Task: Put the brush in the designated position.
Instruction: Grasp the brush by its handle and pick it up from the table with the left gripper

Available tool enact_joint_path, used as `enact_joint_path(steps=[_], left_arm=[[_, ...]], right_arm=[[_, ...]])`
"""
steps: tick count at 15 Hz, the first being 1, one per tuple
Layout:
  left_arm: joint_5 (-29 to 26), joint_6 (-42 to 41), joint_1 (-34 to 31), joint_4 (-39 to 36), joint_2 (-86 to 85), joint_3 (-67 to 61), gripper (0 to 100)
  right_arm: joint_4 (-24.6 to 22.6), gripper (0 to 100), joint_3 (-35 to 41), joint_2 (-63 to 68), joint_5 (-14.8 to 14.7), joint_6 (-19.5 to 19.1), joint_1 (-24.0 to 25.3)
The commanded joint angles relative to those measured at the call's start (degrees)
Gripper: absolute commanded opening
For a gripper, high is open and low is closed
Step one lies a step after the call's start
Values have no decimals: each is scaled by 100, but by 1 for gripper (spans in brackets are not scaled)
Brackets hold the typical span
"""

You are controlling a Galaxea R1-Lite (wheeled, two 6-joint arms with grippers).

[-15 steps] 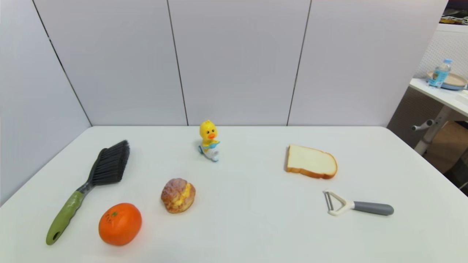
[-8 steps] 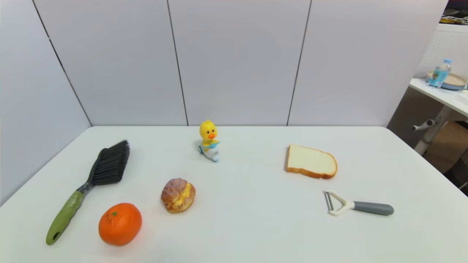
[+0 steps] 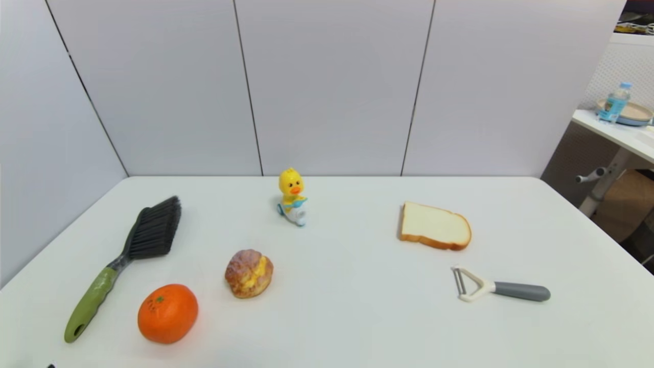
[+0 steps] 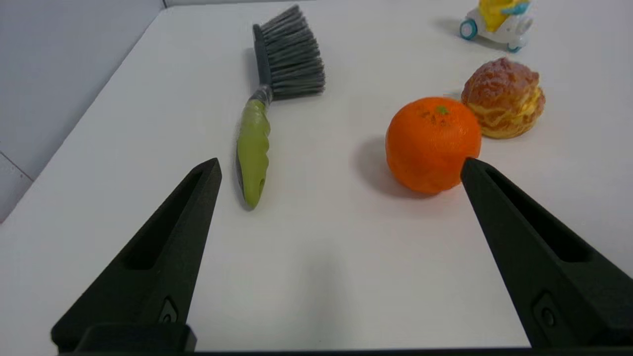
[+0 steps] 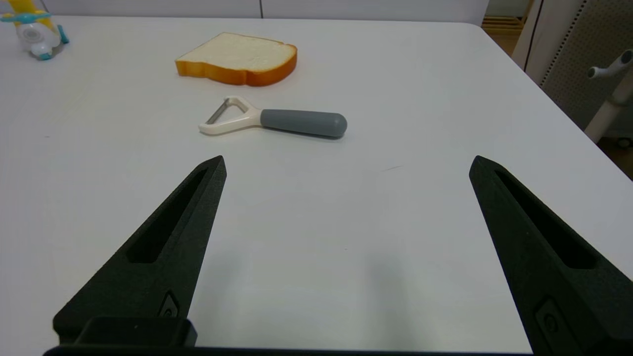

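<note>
Left pincer [image 4: 339, 165] hovers spread wide over the white bench [image 3: 347, 317], short of the long brush [image 4: 269, 94] with dark bristles and olive-green handle, which lies flat beside a round orange fruit [image 4: 433, 143]. Right pincer [image 5: 346, 163] is likewise spread wide, empty, near a white grey-handled peeler [image 5: 274, 120].

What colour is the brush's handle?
Olive green on the brush handle, with a black neck and dark grey bristles; the left wrist view shows it best.

On the tabletop [image 3: 347, 327], the brush [image 3: 122, 255] is laid far left, with the orange [image 3: 167, 313] beside its handle and the peeler [image 3: 498, 289] well right.
</note>
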State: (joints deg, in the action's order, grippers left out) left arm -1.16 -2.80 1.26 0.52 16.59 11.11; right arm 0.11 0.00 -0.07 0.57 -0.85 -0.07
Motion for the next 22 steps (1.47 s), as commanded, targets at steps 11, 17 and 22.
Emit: enact_joint_path(steps=[11,17,22], left_arm=[[670,386,-460,132,6242,5534,100],[19,-968,-1462,2593,7438,7142,100],[-737,-3200,-2261,4641,7956,8012,100]], right_arm=[[-2,100,9,7,4,-3,-1],[-2,100,9,7,4,-3,-1],[-2,100,9,7,4,-3,-1]])
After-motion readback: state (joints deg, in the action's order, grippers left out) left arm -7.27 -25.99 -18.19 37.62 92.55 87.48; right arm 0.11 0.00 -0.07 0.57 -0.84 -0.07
